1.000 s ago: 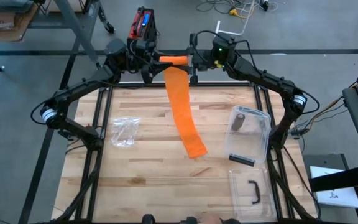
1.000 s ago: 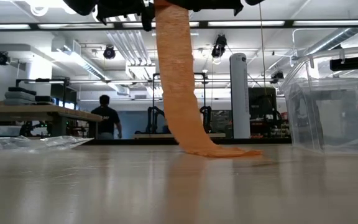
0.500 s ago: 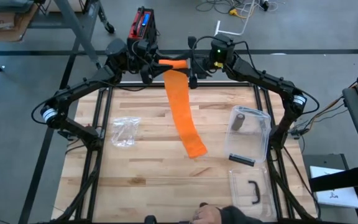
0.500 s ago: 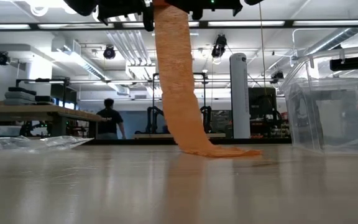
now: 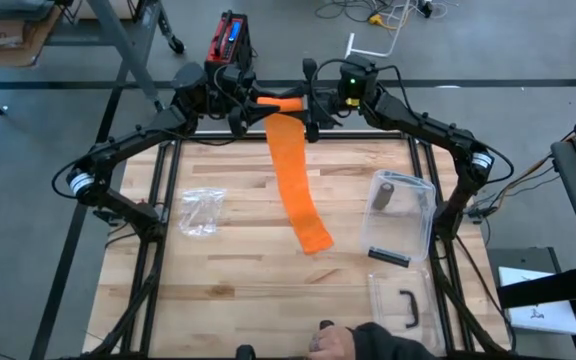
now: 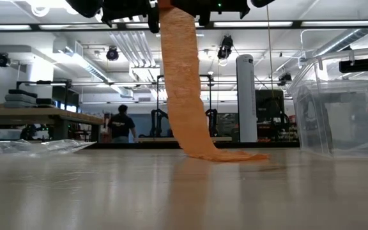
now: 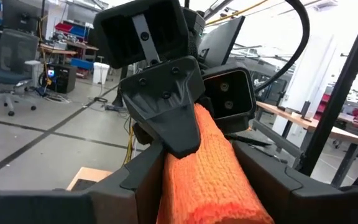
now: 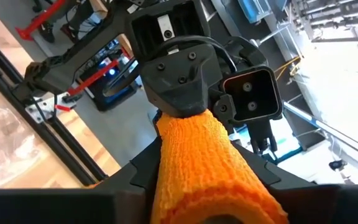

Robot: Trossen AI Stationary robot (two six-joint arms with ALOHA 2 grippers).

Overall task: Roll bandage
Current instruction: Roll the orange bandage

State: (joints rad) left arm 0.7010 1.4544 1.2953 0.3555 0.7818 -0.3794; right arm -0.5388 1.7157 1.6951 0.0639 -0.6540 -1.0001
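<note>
Here, clear bin (image 5: 420, 228) (open), black items (image 5: 388, 256) inside

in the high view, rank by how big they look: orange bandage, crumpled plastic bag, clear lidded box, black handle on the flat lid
1. orange bandage and clear lidded box: too close to rank
2. crumpled plastic bag
3. black handle

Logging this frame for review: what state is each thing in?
bandage: partly rolled, tail hanging to the table
left gripper: shut on bandage roll
right gripper: shut on bandage roll
clear box: open, on the table
box lid: off, lying flat
plastic bag: crumpled
</note>
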